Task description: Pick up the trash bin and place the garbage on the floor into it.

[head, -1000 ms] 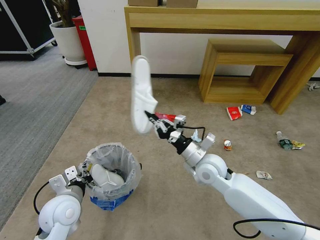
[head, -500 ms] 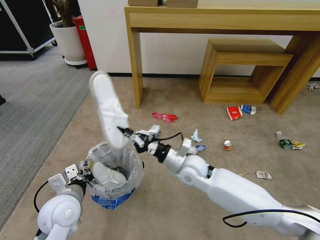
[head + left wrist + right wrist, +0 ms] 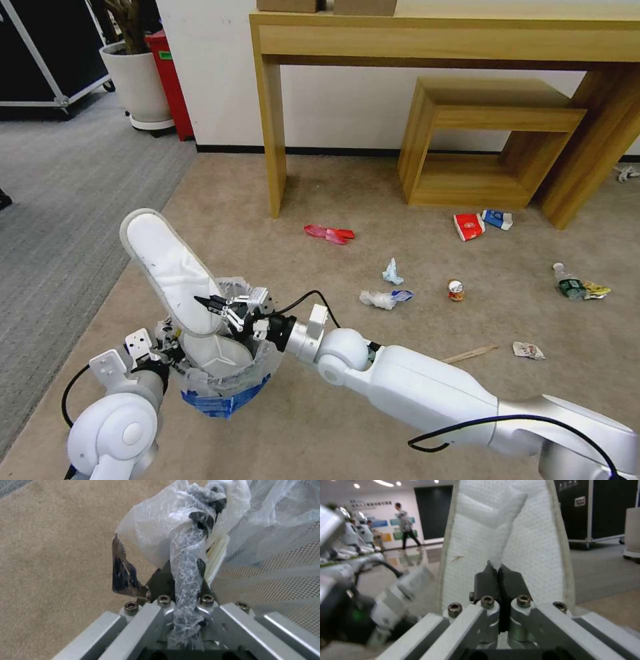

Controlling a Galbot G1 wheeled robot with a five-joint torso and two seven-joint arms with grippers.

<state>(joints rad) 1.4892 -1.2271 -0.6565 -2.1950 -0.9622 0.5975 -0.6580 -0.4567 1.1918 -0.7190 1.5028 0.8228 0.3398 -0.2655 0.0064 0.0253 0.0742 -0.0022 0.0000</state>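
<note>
Right gripper (image 3: 212, 305) is pinching a white slipper (image 3: 168, 270) by its strap above the bin (image 3: 223, 373), heel end standing up and left. Released so, the slipper may tip over the rim onto the floor (image 3: 347, 413). Left gripper (image 3: 186, 555), low and near, is clamping the bin's bagged rim.

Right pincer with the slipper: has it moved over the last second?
Yes. The right pincer, shut on the white slipper, has swung left and toward the robot, away from the wooden table leg, to over the trash bin that the left pincer holds.
</note>
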